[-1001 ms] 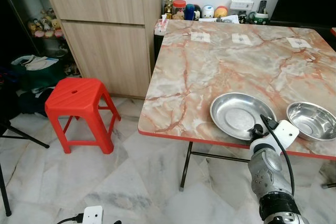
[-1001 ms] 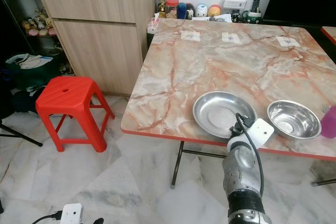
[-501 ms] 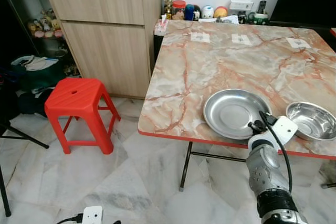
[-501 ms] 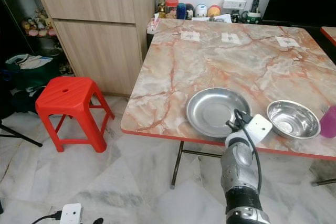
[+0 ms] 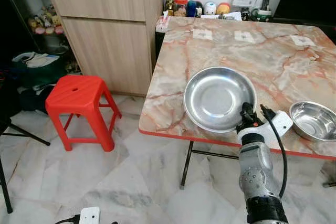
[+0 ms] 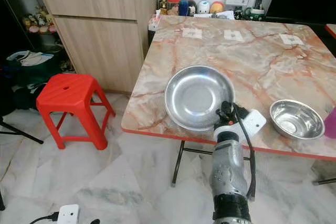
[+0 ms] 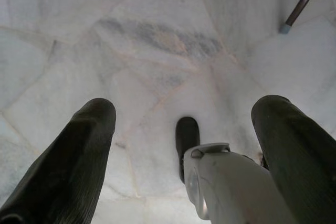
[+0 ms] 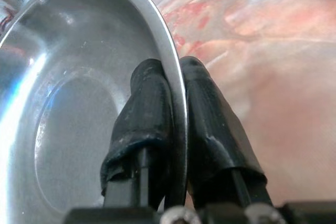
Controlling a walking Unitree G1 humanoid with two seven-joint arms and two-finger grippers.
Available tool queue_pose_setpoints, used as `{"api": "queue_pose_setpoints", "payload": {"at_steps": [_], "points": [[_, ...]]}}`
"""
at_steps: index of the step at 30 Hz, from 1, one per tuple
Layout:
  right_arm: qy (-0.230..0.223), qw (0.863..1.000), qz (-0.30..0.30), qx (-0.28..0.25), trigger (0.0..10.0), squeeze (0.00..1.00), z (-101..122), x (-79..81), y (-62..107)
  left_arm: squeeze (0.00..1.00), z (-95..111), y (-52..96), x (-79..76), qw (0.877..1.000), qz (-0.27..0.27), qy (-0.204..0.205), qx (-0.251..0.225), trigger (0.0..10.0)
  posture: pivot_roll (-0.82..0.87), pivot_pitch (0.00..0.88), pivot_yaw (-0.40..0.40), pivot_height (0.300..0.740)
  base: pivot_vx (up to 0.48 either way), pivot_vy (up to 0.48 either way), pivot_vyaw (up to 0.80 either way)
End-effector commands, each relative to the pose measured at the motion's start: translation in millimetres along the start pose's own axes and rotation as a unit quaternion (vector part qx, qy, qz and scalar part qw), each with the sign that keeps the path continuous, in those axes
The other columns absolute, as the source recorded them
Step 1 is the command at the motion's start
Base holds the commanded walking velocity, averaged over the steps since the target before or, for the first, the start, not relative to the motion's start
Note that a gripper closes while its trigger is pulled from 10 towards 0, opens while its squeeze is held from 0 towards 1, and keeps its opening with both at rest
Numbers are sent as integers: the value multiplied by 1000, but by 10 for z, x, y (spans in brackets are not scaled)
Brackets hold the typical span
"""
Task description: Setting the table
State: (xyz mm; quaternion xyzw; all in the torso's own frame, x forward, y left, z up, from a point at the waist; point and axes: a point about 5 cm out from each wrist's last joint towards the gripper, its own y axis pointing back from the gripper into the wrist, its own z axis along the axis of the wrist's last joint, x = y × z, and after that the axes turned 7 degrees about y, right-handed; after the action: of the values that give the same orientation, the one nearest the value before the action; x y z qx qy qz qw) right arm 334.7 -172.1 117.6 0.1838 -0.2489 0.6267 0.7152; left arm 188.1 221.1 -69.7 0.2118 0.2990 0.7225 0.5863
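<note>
Since one second ago the steel plate [image 5: 219,98] has gone from lying flat near the counter's [image 5: 226,51] front edge to standing tilted, with its far rim raised. It has also shifted along that edge, away from the steel bowl [image 5: 313,120] that sits near the front right corner. The head views have moved slightly as well. Judgement: the plate is lifted and in transit to its place setting; placement is not yet done.

The right end effector [image 5: 254,115] is closed on the plate's right rim. The right wrist view shows the rim clamped between the two black fingers [image 8: 144,124], one finger inside the dish and one outside. The plate sits above the counter's front edge, roughly mid-length, and extends from the grip toward the counter's left edge. Whether its low rim touches the counter cannot be told.

The left end effector [image 7: 184,145] hangs idle over the marble floor [image 7: 157,35], its fingers spread apart and holding nothing. A red stool [image 5: 79,98] stands on the floor off the counter's left edge.
</note>
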Motion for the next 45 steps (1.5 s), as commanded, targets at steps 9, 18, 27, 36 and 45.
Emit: {"api": "queue_pose_setpoints", "payload": {"at_steps": [9,18,27,36,45], "points": [[-3,999,48,-19,0,0,105,33,52,0,-167,79,139,999,24,-11,22,10000,67,119,-48,740,0,0,0],[140,978,146,-46,10000,0,342,157,36,0,-162,90,193,999,32,-16,19,10000,54,116,-42,740,0,0,0],[105,981,149,-69,10000,0,483,238,64,0,-151,95,225,999,37,-10,14,10000,57,94,-53,740,0,0,0],[89,985,133,-67,10000,0,387,262,210,0,-150,91,207,999,32,-15,15,10000,39,67,-38,740,0,0,0],[135,978,145,-68,10000,0,390,312,362,0,-146,88,187,999,27,-27,13,10000,27,38,-45,740,0,-249,0]]}}
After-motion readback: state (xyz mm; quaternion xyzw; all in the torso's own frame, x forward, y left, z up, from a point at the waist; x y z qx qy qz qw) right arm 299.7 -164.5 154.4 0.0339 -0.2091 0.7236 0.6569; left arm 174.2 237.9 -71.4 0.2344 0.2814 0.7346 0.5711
